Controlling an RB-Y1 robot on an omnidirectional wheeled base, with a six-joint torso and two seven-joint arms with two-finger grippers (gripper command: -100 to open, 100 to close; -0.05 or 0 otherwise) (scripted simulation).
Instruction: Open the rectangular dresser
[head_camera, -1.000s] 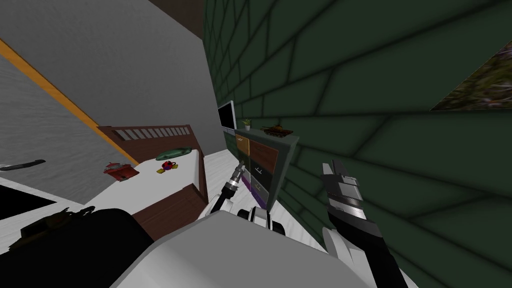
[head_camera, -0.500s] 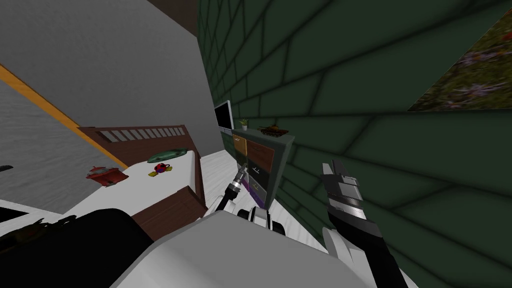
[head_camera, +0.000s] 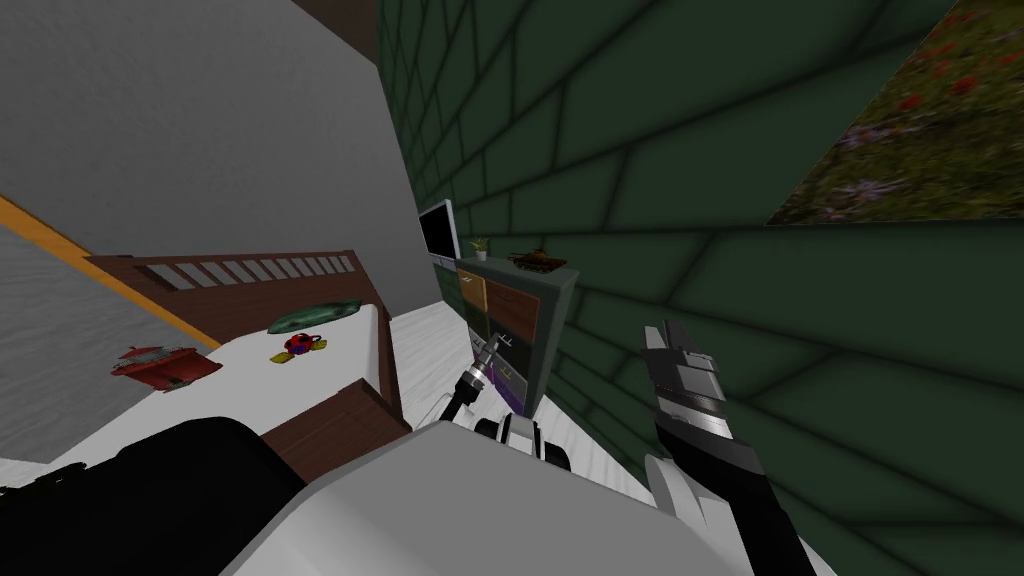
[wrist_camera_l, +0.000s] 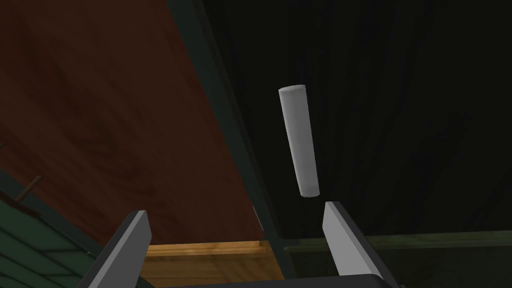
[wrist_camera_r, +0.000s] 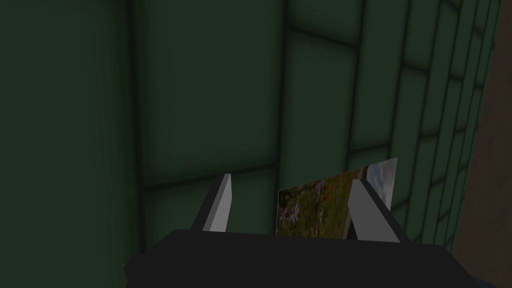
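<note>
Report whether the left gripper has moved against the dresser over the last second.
Yes. The left gripper has edged across the dresser front, away from its orange corner and nearer a light grey handle.

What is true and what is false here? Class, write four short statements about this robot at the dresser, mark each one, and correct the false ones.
1. The left gripper is open, with the grey bar handle just ahead of its fingertips, not gripped. True.
2. The right gripper is shut on a drawer. False: it is open, beside the green tiled wall and apart from the dresser.
3. The handle sits on a dark drawer front. True.
4. The dresser's top is bare. False: a toy tank and a small potted plant stand on it.
</note>
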